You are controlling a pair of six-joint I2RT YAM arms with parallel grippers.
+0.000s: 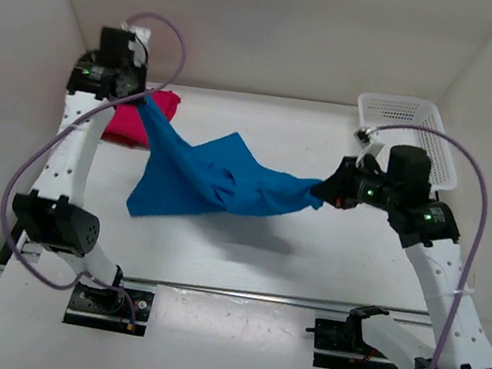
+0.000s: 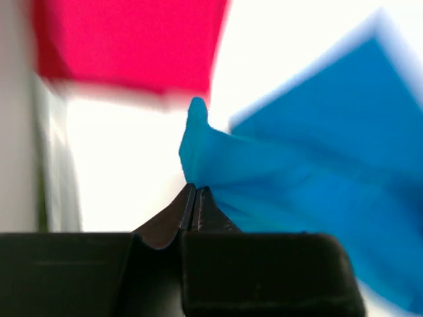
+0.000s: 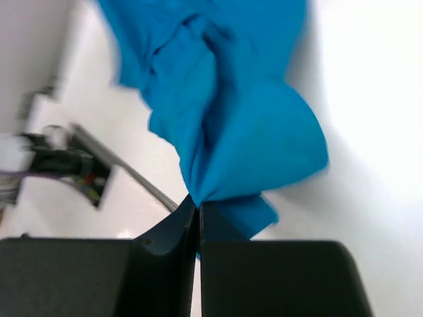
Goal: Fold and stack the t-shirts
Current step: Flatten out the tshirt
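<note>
The bright blue t-shirt (image 1: 214, 178) hangs in the air, stretched between both grippers above the table. My left gripper (image 1: 141, 98) is shut on its far left end; the left wrist view shows the jaws (image 2: 196, 189) closed on blue fabric (image 2: 317, 158). My right gripper (image 1: 321, 193) is shut on its right end; the right wrist view shows the jaws (image 3: 197, 203) pinching bunched blue cloth (image 3: 225, 112). A folded pink-magenta shirt (image 1: 139, 119) lies at the back left, under the left gripper, and shows in the left wrist view (image 2: 125, 43).
A white mesh basket (image 1: 408, 135) stands at the back right, behind the right arm. White walls close in the table on the left, back and right. The arm bases (image 1: 106, 298) sit at the near edge.
</note>
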